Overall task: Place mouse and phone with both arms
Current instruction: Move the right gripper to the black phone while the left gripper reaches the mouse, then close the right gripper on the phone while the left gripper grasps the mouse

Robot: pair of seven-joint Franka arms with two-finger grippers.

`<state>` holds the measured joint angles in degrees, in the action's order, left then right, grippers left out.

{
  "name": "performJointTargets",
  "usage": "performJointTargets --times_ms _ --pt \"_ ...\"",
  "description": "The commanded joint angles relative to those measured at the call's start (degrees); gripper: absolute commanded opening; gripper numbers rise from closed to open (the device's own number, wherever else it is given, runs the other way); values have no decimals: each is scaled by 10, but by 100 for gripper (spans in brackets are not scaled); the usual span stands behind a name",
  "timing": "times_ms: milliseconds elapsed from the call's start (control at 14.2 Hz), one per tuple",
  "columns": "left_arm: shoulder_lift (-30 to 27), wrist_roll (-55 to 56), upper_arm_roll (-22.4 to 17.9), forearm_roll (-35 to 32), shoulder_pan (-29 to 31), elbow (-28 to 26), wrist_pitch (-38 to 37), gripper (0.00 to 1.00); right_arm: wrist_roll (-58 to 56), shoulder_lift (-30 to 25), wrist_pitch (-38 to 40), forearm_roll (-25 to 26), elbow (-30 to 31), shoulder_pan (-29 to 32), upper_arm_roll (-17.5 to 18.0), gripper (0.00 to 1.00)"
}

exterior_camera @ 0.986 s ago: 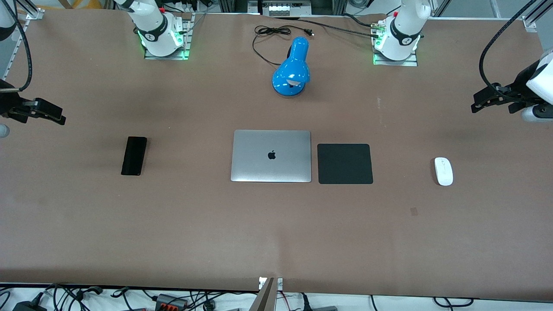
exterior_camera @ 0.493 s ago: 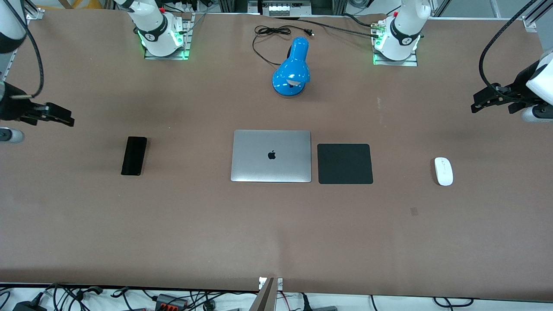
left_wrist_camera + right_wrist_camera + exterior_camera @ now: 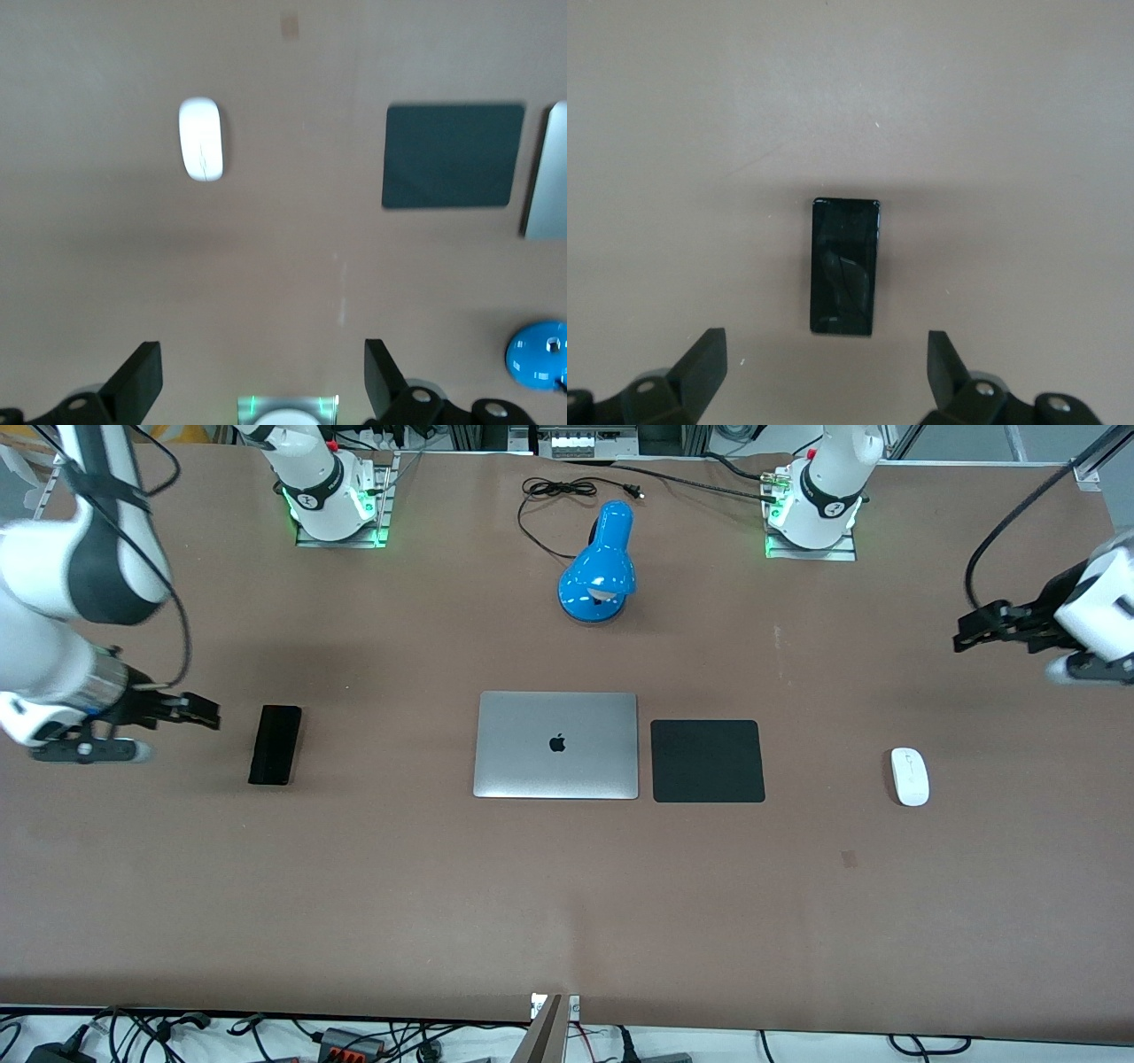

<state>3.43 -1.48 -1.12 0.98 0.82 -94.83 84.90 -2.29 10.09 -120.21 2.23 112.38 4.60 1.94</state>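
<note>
Table [image 3: 567, 903]: wide bare brown strip along the camera-side edge. Laptop [image 3: 556, 745] lies closed mid-table, the black pad [image 3: 707, 761] just beside it toward the left arm's end, a narrow gap between them. Blue lamp [image 3: 599, 567] stands farther from the camera than the laptop.

Right gripper [image 3: 199, 711] hovers over bare table beside the phone [image 3: 275, 744], fingers spread wide. Phone lies flat, well apart from the laptop, toward the right arm's end.

Left gripper [image 3: 974, 631] hangs over bare table near the left arm's end, fingers spread. Mouse [image 3: 910, 776] rests alone, well clear of the pad.
</note>
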Motion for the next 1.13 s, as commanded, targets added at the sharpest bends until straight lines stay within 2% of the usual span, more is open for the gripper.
performJointTargets --times_ms 0,211,282,423,775,915,1056 --pt "73 -2 1 -14 5 18 -15 100 0 -17 -106 4 96 3 3 100" --pt "126 -3 -4 -67 14 -2 110 100 9 19 -235 3 160 1 3 100" --pt "145 -4 -4 -67 35 -7 148 100 18 35 -255 3 169 2 3 100" --pt "165 -21 -1 -69 57 -41 236 100 19 59 -269 3 173 3 3 100" --pt "170 -46 -1 -69 77 -190 493 100 5 94 -296 8 170 1 2 100" --pt "184 -46 -1 -70 78 -238 587 100 -18 120 -337 8 170 1 2 100" --pt "201 -47 -1 -70 78 -272 668 100 -80 135 -341 11 166 8 2 100"
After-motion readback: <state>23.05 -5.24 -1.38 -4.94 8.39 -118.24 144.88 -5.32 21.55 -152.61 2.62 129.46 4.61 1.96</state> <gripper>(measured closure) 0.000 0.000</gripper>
